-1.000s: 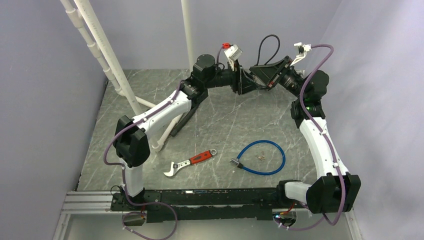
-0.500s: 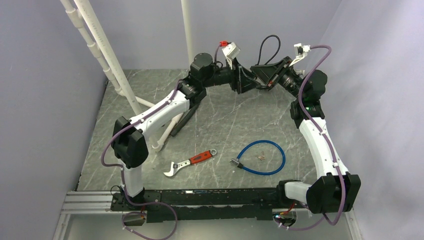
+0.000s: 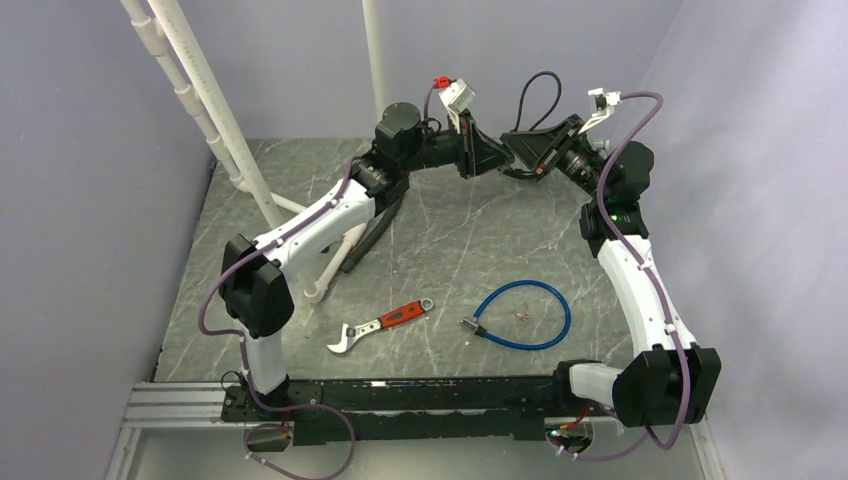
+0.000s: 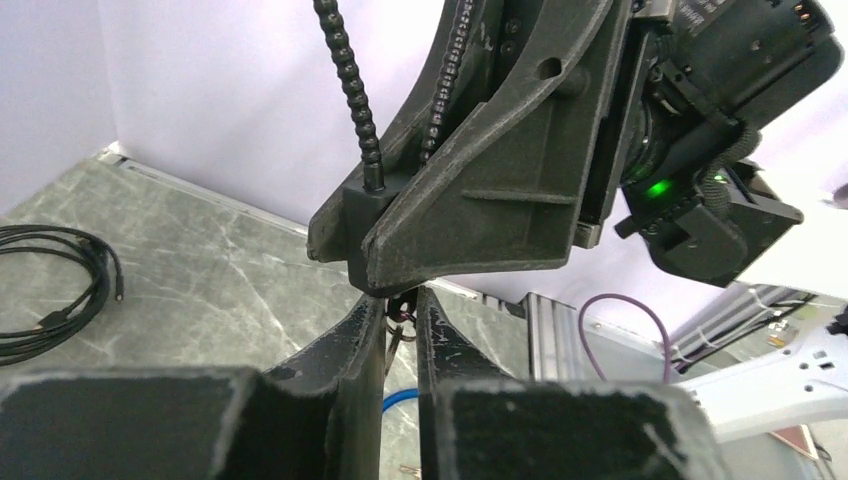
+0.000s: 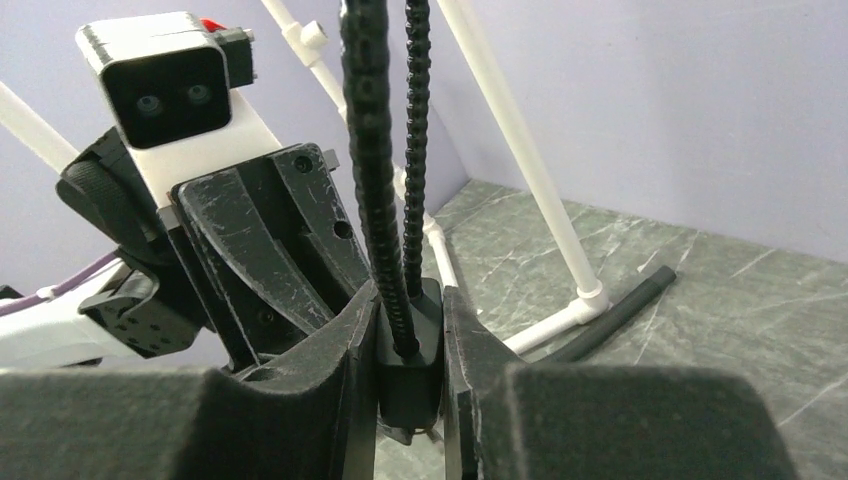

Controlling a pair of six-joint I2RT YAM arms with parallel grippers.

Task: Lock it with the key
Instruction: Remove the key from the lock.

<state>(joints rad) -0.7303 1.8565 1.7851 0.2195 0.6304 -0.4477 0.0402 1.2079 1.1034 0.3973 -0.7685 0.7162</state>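
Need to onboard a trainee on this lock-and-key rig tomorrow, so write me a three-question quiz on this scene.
1. Multiple choice: the right gripper is shut on
A) a screwdriver
B) the black lock body
C) a white pipe

2. True or false: the blue cable lock lies on the table, in neither gripper.

3. Fill in the blank: the handle of the wrench on the table is ____.

Key: 1 B; 2 true; 3 red.
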